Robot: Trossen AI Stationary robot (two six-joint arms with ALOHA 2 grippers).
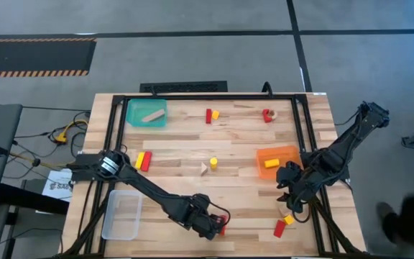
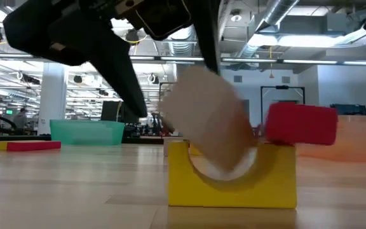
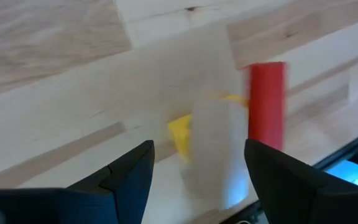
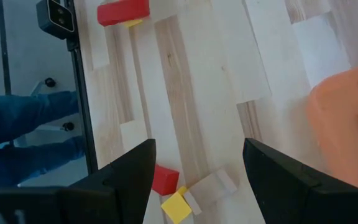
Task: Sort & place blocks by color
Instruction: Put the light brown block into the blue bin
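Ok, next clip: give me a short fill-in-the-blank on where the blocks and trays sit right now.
1. The teal tray holds one block of plain pale ____.
2. The block lying in the orange tray is ____.
3. The clear tray holds ____ blocks.
4. The left end effector has its fingers ____ above a pale block.

Missing words: wood; yellow; no; open

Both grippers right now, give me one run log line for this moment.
left gripper: open, over front-edge blocks | right gripper: open, above blocks | orange tray: one yellow block | teal tray: one wood block
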